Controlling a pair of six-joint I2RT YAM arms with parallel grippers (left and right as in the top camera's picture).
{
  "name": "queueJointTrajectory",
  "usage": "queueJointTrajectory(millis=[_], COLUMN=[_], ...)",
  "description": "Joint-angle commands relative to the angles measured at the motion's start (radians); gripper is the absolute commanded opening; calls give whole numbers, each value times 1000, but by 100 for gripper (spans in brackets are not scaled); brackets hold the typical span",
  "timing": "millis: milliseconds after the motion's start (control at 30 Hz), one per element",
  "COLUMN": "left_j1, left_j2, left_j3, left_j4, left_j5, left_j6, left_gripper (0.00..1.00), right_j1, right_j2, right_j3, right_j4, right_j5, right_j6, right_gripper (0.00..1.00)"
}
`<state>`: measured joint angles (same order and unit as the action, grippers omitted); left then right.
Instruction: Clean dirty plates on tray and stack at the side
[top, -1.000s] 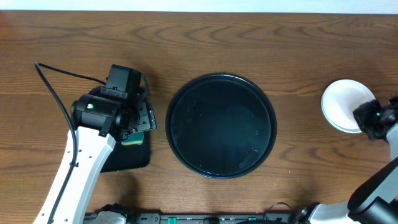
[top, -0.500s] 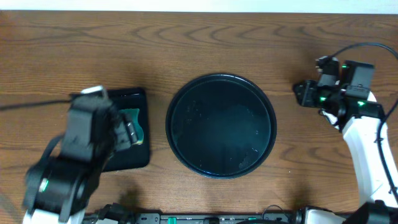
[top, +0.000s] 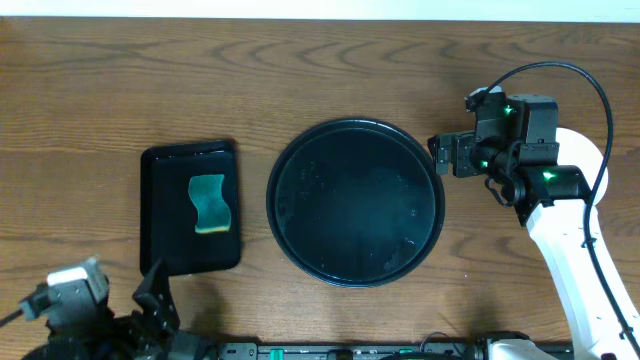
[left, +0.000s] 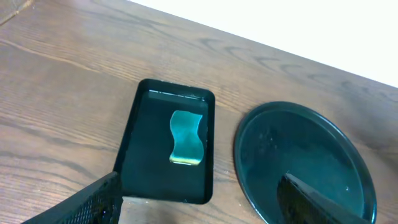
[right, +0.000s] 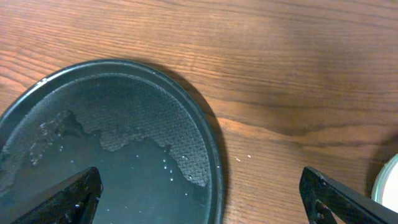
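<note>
The large round black tray (top: 355, 203) lies mid-table with a thin wet film and specks on it and no plate on it. My right gripper (top: 445, 155) hangs open over the tray's right rim (right: 214, 162); in the right wrist view my right gripper (right: 205, 202) holds nothing, one finger over the tray and one over the wood. The white plates (top: 586, 150) sit at the right, mostly hidden under my right arm, with only a pale edge (right: 390, 180) showing. My left gripper (left: 202, 211) is open and empty, drawn back to the table's front left (top: 158, 300).
A small rectangular black tray (top: 160, 230) left of the round tray carries a green sponge (top: 208, 204), also seen as the green sponge (left: 186, 138) in the left wrist view. Bare wood lies between the two trays and along the far edge.
My right gripper opened and swung left from the plates to the tray's right rim. My left arm pulled back from the small tray to the front left corner, leaving the sponge lying there.
</note>
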<state>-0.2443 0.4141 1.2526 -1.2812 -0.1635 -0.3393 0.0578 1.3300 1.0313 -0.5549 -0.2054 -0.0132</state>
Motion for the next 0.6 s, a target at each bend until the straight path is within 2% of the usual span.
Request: queueJointTrajectory(millis=[0, 567], left_j1=[-2, -2], left_j2=[-13, -11], left_j3=[6, 6], left_j4=[-2, -55], left_j5=[-2, -2], left_j6=[9, 10], left_gripper=[80, 80], right_j1=[7, 7], right_j2=[-7, -7], right_j3=[9, 9], right_j4=[-17, -34], right_j5=[22, 22], right_j6=[-15, -14], right_gripper=[99, 99])
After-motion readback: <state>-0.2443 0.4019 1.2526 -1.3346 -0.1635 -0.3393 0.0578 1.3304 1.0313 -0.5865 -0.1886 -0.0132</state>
